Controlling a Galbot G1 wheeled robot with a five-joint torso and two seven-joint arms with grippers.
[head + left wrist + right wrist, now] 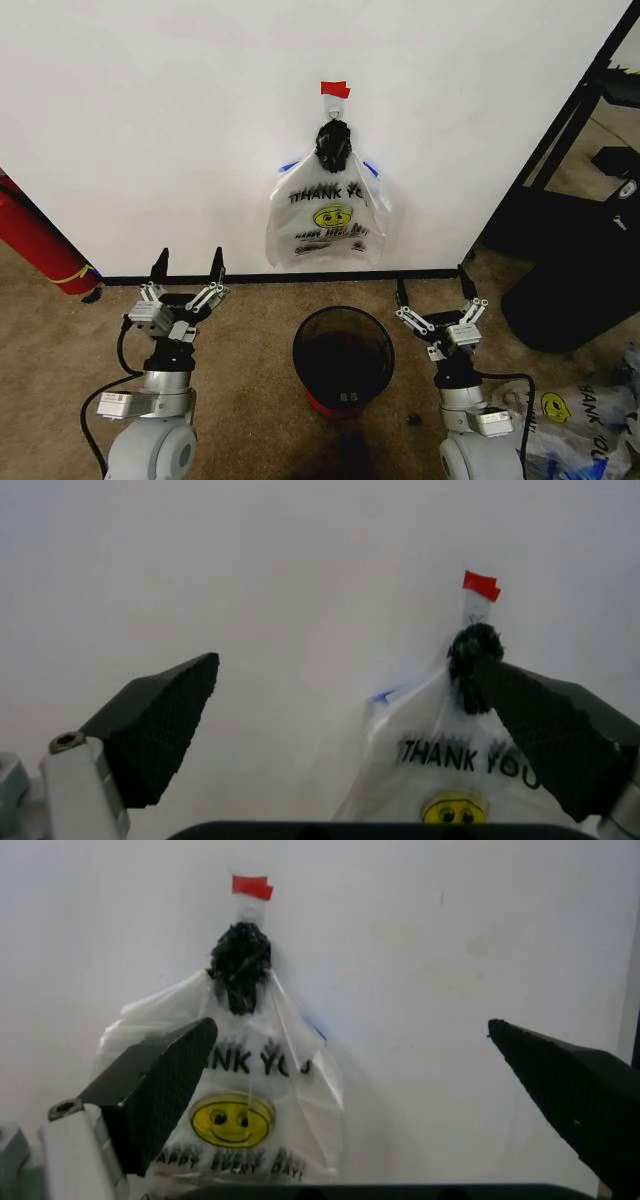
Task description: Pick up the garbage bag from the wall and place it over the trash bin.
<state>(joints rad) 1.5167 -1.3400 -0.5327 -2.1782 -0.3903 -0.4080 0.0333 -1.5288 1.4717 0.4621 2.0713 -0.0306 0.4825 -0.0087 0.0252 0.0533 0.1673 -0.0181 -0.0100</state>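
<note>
The garbage bag (328,218) hangs on the white wall (180,120) from a hook under a red tape strip (335,89), its handles bunched in a black knot. It also shows as the garbage bag (440,772) and the garbage bag (240,1095) in the wrist views. The black mesh trash bin (343,357) with a red base stands on the carpet below it. My left gripper (188,267) is open, low and left of the bin. To the bin's right, my right gripper (433,286) is open. Both point toward the wall, apart from the bag.
A red cylinder (35,240) leans at the far left by the black baseboard (250,277). A black stand and frame (575,250) occupy the right. More printed bags (580,420) lie on the carpet at lower right.
</note>
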